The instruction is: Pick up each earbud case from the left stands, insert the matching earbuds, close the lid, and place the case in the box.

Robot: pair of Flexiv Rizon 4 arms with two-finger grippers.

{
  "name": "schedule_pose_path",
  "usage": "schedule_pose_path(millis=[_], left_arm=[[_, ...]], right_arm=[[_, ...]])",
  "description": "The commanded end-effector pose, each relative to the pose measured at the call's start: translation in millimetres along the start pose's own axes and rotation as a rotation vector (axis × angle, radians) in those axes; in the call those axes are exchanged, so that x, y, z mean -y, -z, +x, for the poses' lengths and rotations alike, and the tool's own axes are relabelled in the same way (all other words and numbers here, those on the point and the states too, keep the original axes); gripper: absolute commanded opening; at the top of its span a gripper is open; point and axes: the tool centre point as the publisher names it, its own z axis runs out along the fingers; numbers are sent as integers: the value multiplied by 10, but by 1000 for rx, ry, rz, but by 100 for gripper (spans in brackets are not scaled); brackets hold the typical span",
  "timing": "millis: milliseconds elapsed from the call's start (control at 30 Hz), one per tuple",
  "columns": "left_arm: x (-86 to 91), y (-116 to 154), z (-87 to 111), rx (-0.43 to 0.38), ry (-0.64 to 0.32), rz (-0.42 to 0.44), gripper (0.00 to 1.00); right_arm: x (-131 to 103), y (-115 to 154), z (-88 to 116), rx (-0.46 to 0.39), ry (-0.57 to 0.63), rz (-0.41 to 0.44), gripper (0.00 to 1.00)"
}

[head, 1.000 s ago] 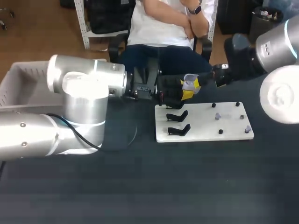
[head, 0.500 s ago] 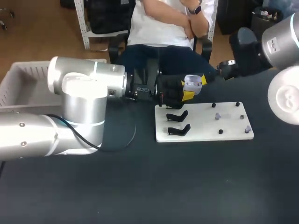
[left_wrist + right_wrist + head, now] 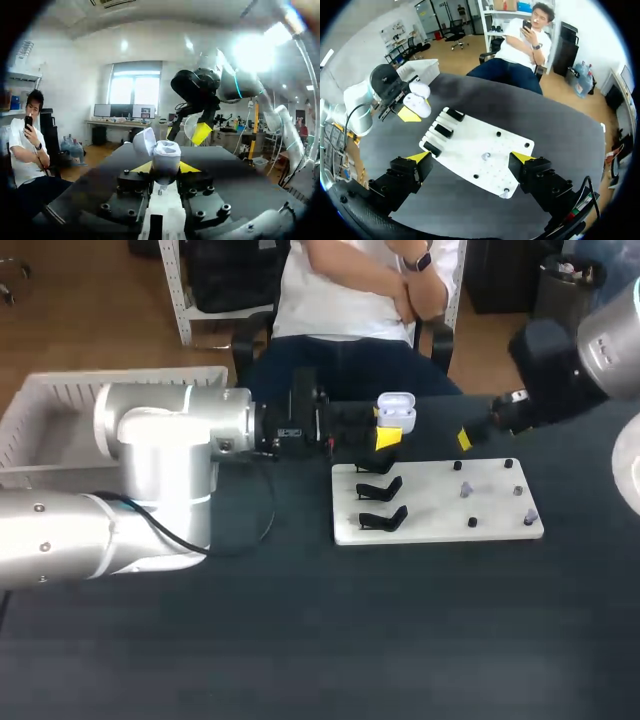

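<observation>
Head view: left gripper [image 3: 388, 434] clamped on the white earbud case [image 3: 397, 410], lid hinged open. The case is held off the table, just past the far-left corner of the white board [image 3: 440, 525]. Black stands [image 3: 381, 488] line the board's left side. Right gripper [image 3: 471, 158] has its fingers wide apart, near the board's far edge, right of the case. White box [image 3: 40, 405] sits at the table's far left.

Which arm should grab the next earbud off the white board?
Right, likely: the right gripper is open, empty and facing the white board with the earbuds, while the left gripper is shut on the open earbud case.
</observation>
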Motion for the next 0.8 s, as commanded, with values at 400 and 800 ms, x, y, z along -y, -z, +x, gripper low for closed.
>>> schedule_pose_path(millis=[400, 800], left_arm=[[133, 57, -102, -7, -59, -44, 0], [128, 36, -66, -14, -45, -32, 0]], right_arm=[[230, 313, 629, -107, -24, 272, 100], [234, 330, 651, -139, -30, 282, 100]])
